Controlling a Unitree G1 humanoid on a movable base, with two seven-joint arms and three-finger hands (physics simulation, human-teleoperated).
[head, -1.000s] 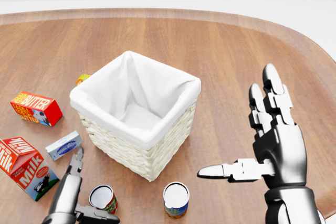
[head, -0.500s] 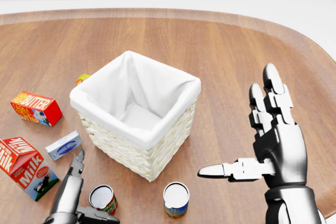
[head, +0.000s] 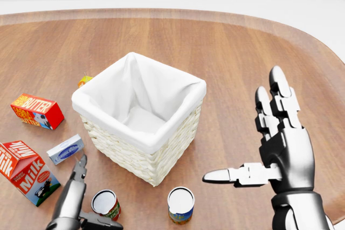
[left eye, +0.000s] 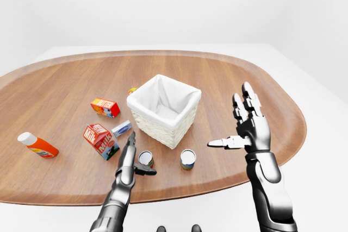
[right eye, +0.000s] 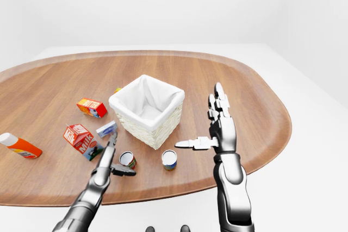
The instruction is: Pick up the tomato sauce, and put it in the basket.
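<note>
Wicker basket, lined with white cloth and showing nothing inside, sits mid-table. At its 6 o'clock in the head view stand two cans: the red tomato sauce, touching the left hand's spread fingers, and a blue-labelled can. Milk carton and butter box lie toward 9. Right hand hovers splayed.

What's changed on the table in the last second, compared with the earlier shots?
Almost nothing. The left hand has edged slightly down beside the red can, fingers open. The right hand, basket and other can stayed put.
</note>
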